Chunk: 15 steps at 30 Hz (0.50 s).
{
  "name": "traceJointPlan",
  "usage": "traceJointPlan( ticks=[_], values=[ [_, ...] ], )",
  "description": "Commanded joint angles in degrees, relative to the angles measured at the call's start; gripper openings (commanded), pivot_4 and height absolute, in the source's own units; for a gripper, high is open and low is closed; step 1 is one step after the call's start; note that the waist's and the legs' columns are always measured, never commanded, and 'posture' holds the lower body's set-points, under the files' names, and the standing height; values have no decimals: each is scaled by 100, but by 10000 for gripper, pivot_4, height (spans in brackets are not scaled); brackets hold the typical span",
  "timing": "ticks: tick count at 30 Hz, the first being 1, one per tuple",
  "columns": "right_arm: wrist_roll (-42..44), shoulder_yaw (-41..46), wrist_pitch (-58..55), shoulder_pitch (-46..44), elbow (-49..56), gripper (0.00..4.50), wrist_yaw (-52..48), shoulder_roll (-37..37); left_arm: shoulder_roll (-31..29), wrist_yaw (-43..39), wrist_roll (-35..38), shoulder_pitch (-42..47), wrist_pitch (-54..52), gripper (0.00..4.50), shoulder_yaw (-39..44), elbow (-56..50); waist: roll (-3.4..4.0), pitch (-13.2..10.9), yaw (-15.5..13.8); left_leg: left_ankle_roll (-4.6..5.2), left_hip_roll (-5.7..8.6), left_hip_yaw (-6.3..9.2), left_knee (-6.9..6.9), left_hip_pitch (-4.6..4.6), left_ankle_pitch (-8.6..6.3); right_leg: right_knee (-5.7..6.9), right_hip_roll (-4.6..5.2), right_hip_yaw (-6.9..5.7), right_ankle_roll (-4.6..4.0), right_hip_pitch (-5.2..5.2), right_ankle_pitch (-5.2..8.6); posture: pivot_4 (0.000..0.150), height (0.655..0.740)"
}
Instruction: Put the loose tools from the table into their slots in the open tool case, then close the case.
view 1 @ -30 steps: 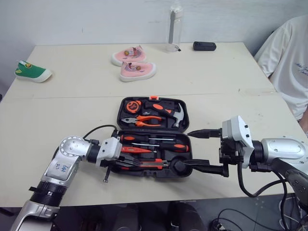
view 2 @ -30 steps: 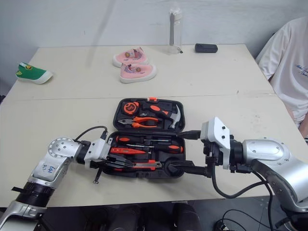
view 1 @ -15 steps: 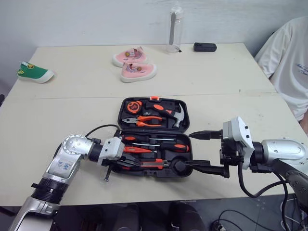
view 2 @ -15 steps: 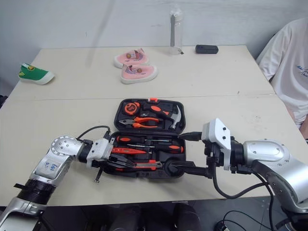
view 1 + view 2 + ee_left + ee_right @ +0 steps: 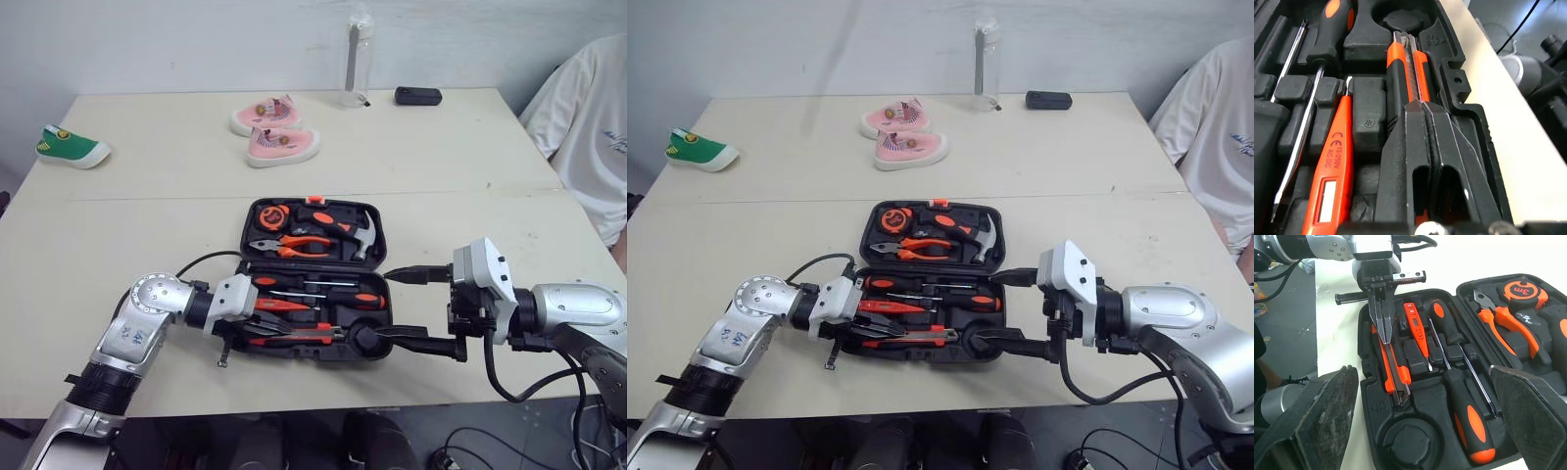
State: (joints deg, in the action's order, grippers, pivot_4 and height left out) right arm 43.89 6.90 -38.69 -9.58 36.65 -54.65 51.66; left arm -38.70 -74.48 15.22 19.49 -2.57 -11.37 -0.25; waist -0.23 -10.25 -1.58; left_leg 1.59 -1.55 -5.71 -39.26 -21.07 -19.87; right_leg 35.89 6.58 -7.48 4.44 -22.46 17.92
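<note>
The open black tool case lies mid-table, with pliers, a hammer and a tape measure in its lid. Its base holds screwdrivers, an orange tester and an orange-black utility knife in the nearest slot. My left gripper is shut, its fingers lying along the top of the knife. At the case's right end my right gripper stands wide open, one finger at the near corner and the other level with the hinge.
Two pink shoes, a green shoe, a clear bottle and a small black device sit on the far half of the table. A person in a white shirt is at the right edge.
My left gripper has slid a little to the right along the knife, further over the case's base. The right gripper has not moved.
</note>
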Motion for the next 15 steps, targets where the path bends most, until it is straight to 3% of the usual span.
traceJointPlan(
  ticks=[1,9,14,15],
  values=[
    [19,60,100,44,172,45000,-60,41,-102,118,-785,-153,303,209,-474,380,2,3,1,1,1,1,0,0,0,-1,1,0,0,1,0,1500,7316],
    [62,131,31,199,273,45000,43,36,-81,89,-760,7,376,209,-595,668,21,22,3,2,2,5,0,10,1,-4,4,-2,1,9,0,1500,7316],
    [-17,477,77,486,211,45000,199,61,-70,28,372,22,-646,209,-1,24,19,22,21,2,0,8,1,10,2,-6,4,-1,0,9,0,1500,7316],
    [47,779,35,598,170,45000,265,75,-162,111,828,6,-1171,2514,308,-247,18,21,24,1,-2,10,1,-1,2,2,2,-2,0,2,0,1500,7316]
  ],
)
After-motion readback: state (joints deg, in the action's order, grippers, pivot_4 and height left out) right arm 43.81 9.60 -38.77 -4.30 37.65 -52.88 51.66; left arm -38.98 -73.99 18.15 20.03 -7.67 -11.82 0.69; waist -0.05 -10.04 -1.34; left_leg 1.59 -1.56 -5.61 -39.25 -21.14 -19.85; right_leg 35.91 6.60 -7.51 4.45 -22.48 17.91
